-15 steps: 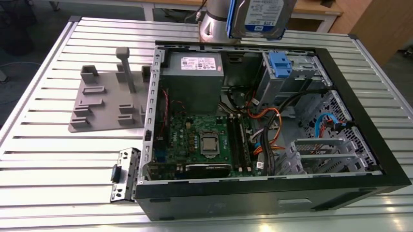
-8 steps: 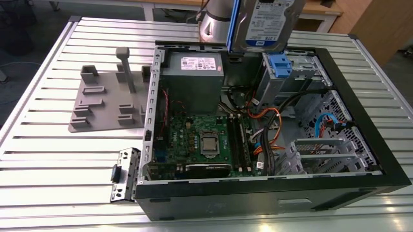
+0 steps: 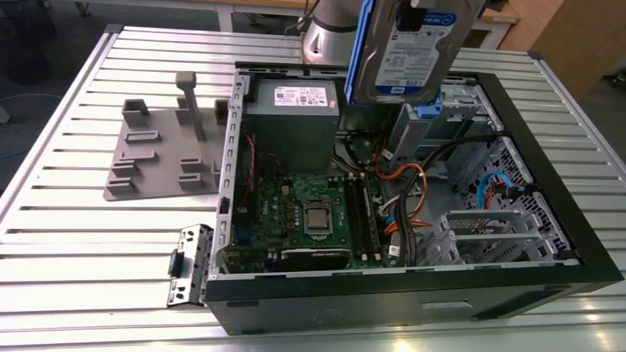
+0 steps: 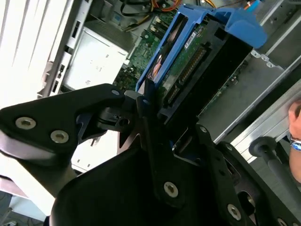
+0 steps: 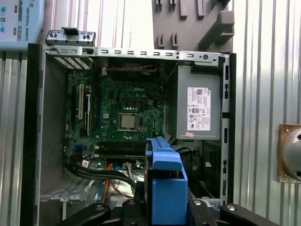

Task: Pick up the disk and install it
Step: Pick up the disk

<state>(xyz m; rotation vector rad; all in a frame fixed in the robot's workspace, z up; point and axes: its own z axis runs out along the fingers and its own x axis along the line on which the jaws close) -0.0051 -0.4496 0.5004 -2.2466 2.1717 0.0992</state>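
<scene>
Blue-framed disk (image 3: 415, 48) hangs upright over the far end of an open case (image 3: 587, 242), label facing the exterior view. The black hand (image 4: 171, 117) is clamped on it, holding the disk between its fingers (image 4: 141, 101). In the exterior view the disk's lower edge shows just below the case's far rim, between the grey power supply (image 3: 293, 117) and the drive cage (image 3: 440, 128). Cables (image 3: 411, 198) crowd the space beside the cage. A grey fixture (image 3: 161, 154) lies on the slatted worktop (image 3: 78, 242) at the exterior view's left.

One disk (image 3: 415, 51), one open computer case (image 3: 558, 192), one grey power supply (image 3: 290, 125), one fixture plate (image 3: 157, 165)
</scene>
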